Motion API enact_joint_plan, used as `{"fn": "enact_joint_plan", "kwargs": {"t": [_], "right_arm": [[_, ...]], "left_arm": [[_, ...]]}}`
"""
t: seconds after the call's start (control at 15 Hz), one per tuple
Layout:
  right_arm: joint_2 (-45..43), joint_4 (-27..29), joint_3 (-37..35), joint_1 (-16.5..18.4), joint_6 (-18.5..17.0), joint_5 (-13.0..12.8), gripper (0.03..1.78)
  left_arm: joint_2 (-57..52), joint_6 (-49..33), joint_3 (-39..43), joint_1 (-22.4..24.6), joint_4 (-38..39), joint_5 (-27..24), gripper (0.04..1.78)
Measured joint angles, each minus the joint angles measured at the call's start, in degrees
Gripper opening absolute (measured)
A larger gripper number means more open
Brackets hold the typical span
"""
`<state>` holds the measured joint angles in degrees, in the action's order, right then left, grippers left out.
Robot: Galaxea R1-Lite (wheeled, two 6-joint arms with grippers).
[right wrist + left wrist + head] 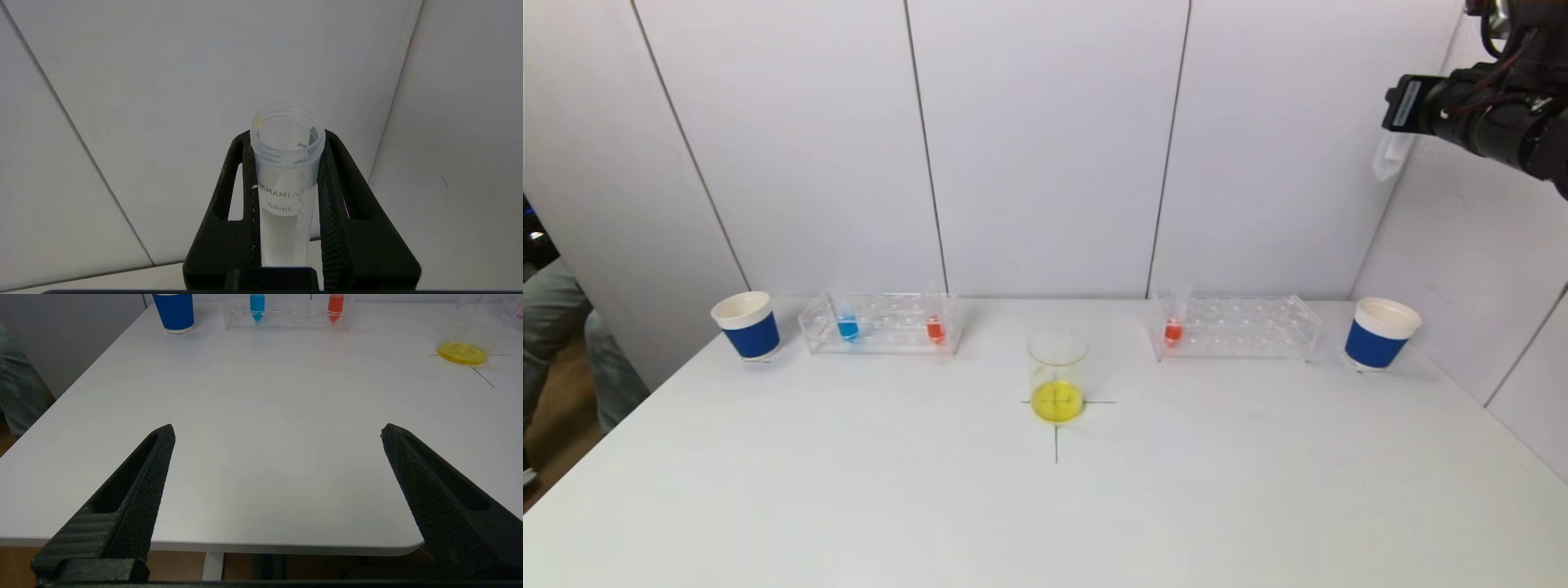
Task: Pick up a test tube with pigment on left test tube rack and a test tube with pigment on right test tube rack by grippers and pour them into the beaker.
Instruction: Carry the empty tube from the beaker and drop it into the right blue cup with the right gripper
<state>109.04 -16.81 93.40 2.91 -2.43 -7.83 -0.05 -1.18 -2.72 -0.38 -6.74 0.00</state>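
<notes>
Right gripper (286,163): high up by the wall; jaws squeezed on an empty tube (286,188)
Left gripper (278,430): low, near the table (261,416) edge; jaws wide, holding nothing
Beaker (1057,376): mid table; yellow inside
Racks: blue tube (848,325) and red tube (935,327) left; red tube (1173,328) right
Risk: the empty tube could slip and fall; the left gripper might knock the rack (882,323)

Even, diffuse overhead light; soft faint shadows under the beaker (1057,377). Beyond the left gripper (278,430), far objects blur slightly.
</notes>
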Motion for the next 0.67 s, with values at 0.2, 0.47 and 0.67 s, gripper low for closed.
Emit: {"fn": "enact_joint_plan", "kwargs": {"t": [0.2, 0.47, 0.67], "right_arm": [[1.5, 0.0, 0.2, 5.0, -1.0, 1.5, 0.46], [4.3, -0.7, 0.0, 9.1, -2.2, 3.1, 0.46], [6.5, -0.9, -0.2, 10.4, -2.6, 3.1, 0.46]], "left_arm": [[0.0, 0.0, 0.0, 0.0, 0.0, 0.0, 1.76], [0.0, 0.0, 0.0, 0.0, 0.0, 0.0, 1.76], [0.0, 0.0, 0.0, 0.0, 0.0, 0.0, 1.76]]}}
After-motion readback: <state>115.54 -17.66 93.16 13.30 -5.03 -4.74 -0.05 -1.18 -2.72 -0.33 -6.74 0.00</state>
